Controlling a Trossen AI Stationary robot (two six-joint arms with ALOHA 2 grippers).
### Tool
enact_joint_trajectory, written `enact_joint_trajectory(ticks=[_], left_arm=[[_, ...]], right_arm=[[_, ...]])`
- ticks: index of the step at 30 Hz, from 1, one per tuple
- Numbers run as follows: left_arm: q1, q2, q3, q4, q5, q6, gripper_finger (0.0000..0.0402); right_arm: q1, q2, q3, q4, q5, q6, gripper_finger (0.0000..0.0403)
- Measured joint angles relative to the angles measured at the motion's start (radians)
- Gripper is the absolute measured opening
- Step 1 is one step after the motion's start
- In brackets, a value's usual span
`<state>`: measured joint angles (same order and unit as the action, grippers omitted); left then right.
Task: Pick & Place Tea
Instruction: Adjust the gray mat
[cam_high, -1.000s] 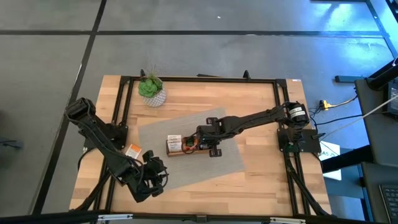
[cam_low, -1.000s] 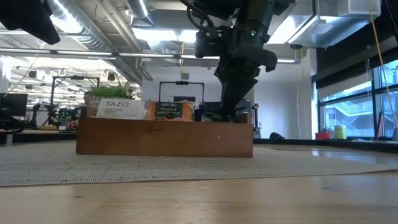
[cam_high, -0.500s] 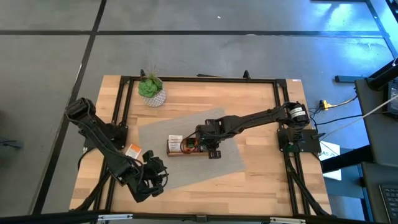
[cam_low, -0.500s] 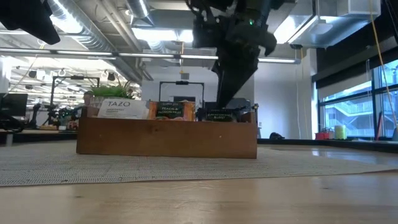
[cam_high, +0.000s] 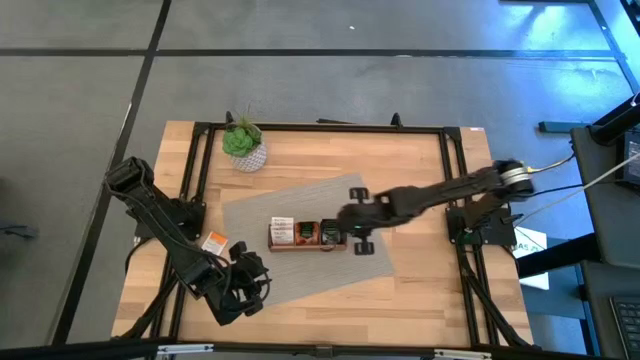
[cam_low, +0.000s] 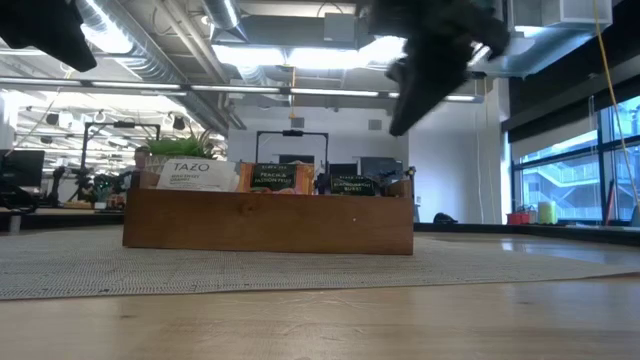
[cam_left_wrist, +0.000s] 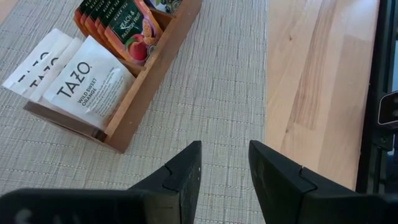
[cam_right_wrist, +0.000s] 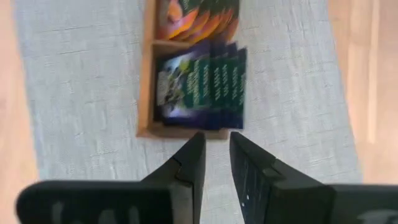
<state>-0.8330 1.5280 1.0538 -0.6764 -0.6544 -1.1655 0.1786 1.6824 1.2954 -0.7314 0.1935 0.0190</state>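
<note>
The tea sachets stand on edge in a brown wooden tray on a grey mat: white ones at one end, orange ones in the middle, dark ones at the end toward the table's right. My right gripper hangs above and just right of that dark end, open by a narrow gap with nothing between its fingers. My left gripper waits open over the mat near the table's near left corner. One white-and-orange sachet lies flat on the table beside the left arm.
A small green plant in a white pot stands at the far left of the table. The grey mat lies askew under the tray, with bare wood around it. Black frame rails run along the table's edges.
My right gripper has let go of a dark sachet in the tray's right-end compartment, then gone up and toward the table's right edge. The sachet now stands in the tray with the other dark ones.
</note>
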Motion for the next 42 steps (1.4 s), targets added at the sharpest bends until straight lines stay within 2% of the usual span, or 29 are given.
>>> enact_joint_trajectory(ticks=[3,6,13,20,30,36,42], left_arm=[[0.0,0.0,0.0,0.0,0.0,-0.039,0.013],[-0.003,0.018,0.002,0.003,0.05,-0.157,0.013],[0.009,0.144,0.001,-0.016,0.265,-0.29,0.013],[0.052,0.199,0.001,-0.127,0.35,-0.36,0.013],[0.105,0.2,0.001,-0.191,0.464,-0.365,0.013],[0.144,0.21,0.0,-0.228,0.468,-0.352,0.013],[0.197,0.241,0.0,-0.276,0.467,-0.306,0.013]], right_arm=[[0.005,-0.12,-0.191,0.176,-0.003,0.003,0.0077],[0.004,-0.196,-0.36,0.307,0.0,0.002,0.0077],[-0.068,-0.218,-0.592,0.559,0.0,0.049,0.0077],[-0.142,-0.217,-0.647,0.597,-0.004,0.107,0.0077],[-0.156,-0.143,-0.704,0.687,-0.012,0.109,0.0077],[-0.147,-0.087,-0.698,0.691,-0.051,0.145,0.0077],[-0.104,-0.087,-0.695,0.61,-0.05,0.249,0.0077]])
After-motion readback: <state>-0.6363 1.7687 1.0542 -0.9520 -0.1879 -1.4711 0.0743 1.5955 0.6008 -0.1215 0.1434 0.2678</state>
